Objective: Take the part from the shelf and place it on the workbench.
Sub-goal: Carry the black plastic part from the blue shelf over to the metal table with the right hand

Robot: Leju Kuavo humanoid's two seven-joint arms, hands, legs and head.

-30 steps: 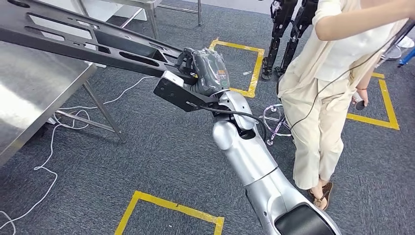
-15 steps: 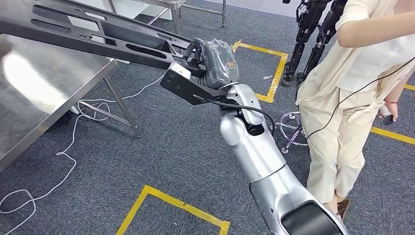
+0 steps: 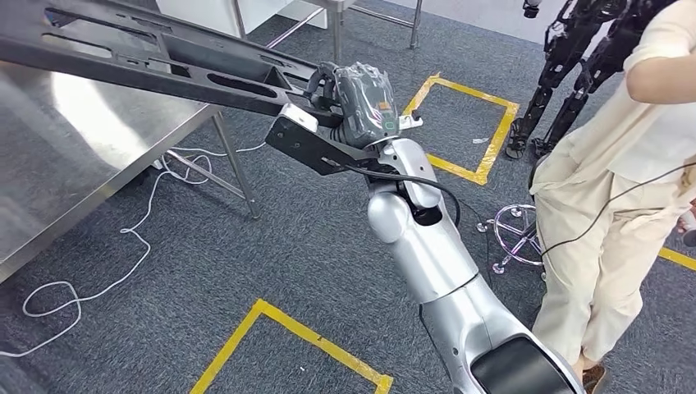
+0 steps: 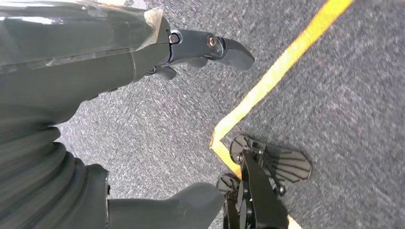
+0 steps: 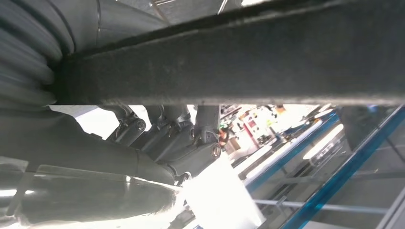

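The part is a long flat black metal frame with cutouts. My right hand grips it at its near end, and it reaches out to the upper left, above the edge of the steel workbench. In the right wrist view the part runs as a dark bar across the picture, with my fingers curled under it. My left hand hangs over grey carpet, its fingers apart and nothing in it.
A person in pale clothes stands close on the right, trailing a black cable. A chrome stool base stands beside the person. Yellow tape squares mark the carpet. A white cable lies by the workbench legs. Dark robot legs stand behind.
The whole picture has shifted right, so my view has turned left towards the workbench, which now takes up more of the picture. My right hand still holds the part the same way.
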